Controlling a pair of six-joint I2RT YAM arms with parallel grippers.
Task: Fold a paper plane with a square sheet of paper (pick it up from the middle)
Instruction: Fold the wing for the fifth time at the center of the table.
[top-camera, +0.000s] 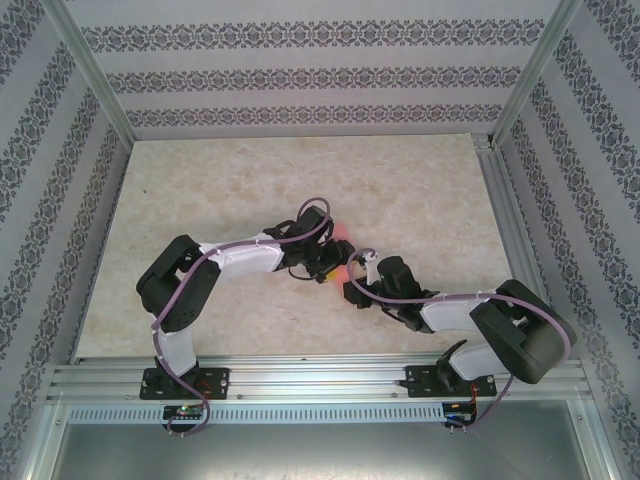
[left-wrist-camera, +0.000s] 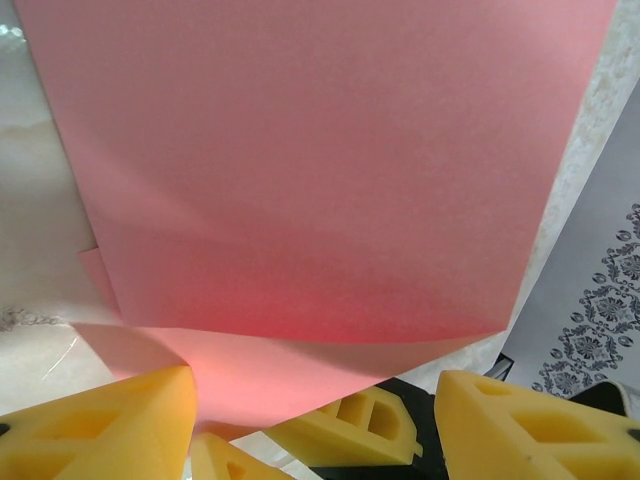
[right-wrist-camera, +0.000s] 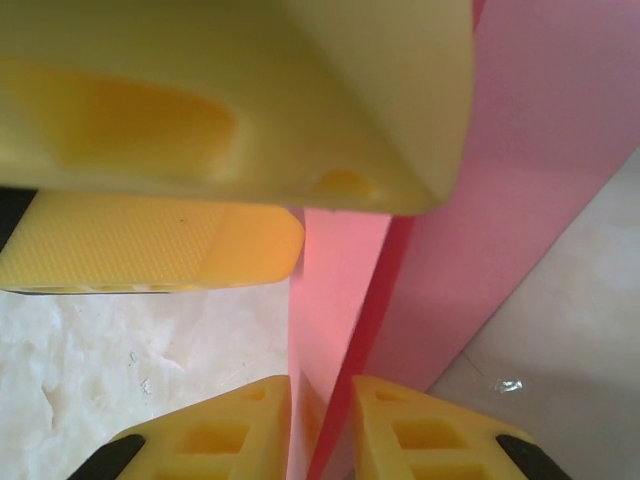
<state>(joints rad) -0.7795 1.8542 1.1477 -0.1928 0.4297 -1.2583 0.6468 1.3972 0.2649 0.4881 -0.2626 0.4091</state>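
Over the middle of the table (top-camera: 420, 190), two arms meet at a folded pink sheet standing on edge.
The right gripper (right-wrist-camera: 322, 392) is slightly open around the lower edge of the square sheet of paper (left-wrist-camera: 320, 180). The left gripper (left-wrist-camera: 315, 395) is spread wide, gripping nothing. With no firm grip on it, the limp sheet could slip out or flop over, and if the left fingers close off the crease, the fold may go crooked. The tabletop is smooth, marbled beige, and grey-patterned wallpaper (top-camera: 300, 75) and aluminium rails (top-camera: 320, 380) box in the workspace.
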